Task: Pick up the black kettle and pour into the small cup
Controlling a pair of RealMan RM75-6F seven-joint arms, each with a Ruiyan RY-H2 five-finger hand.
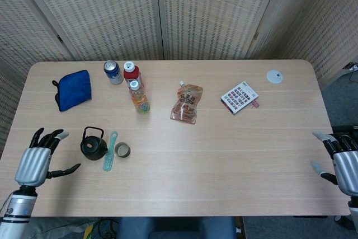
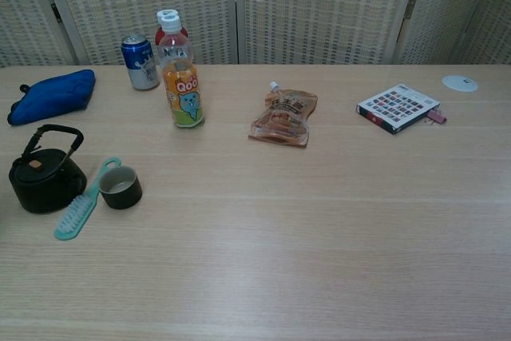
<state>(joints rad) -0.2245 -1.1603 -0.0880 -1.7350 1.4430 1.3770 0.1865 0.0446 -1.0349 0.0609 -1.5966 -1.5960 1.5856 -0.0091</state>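
Observation:
The black kettle (image 1: 93, 145) (image 2: 46, 179) stands upright on the table's left side, its bail handle raised. Just right of it sits the small dark cup (image 1: 122, 150) (image 2: 120, 187), upright and open-topped. My left hand (image 1: 39, 158) hovers over the table's front left, fingers spread, a short way left of the kettle and holding nothing. My right hand (image 1: 342, 163) hangs at the table's front right edge, fingers apart and empty. Neither hand shows in the chest view.
A teal brush (image 1: 109, 151) (image 2: 84, 201) lies between kettle and cup. Behind stand a blue pouch (image 1: 73, 89), a soda can (image 1: 113, 71), two bottles (image 1: 136, 90), a snack pouch (image 1: 187, 104), a colourful box (image 1: 239, 97) and a white disc (image 1: 274, 76).

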